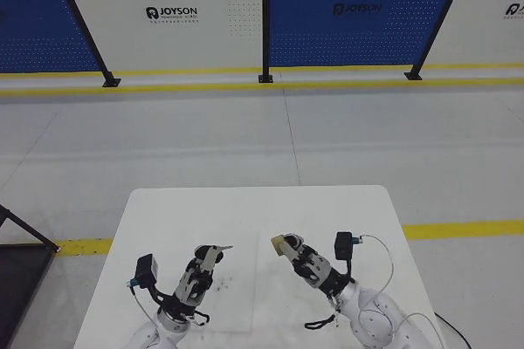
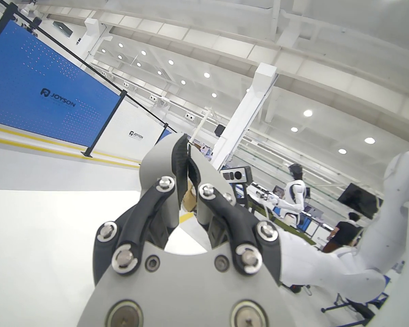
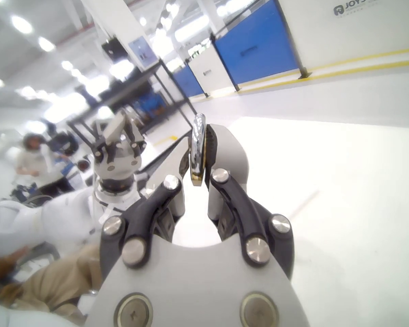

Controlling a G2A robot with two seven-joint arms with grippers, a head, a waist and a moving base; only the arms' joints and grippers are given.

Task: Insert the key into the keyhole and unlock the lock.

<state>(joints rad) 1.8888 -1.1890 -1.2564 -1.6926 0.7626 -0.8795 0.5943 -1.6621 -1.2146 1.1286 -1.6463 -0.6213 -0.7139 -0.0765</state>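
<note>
Brass lock (image 3: 197,158) and key (image 1: 222,249) held aloft, apart.

floor (image 1: 288,140): pale grey, glossy; yellow line (image 1: 472,229) either side of the table
barriers: blue and white panels (image 1: 349,30), black posts (image 1: 265,44), yellow stripes (image 1: 201,85) at their feet
table (image 1: 253,214): white top
rack: black frame (image 1: 9,231) off table's left edge
ceiling: white beams (image 2: 225,28), round downlights (image 2: 307,113), white column (image 2: 248,110)

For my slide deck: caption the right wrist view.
Right hand grips a brass padlock over the white table.
</note>
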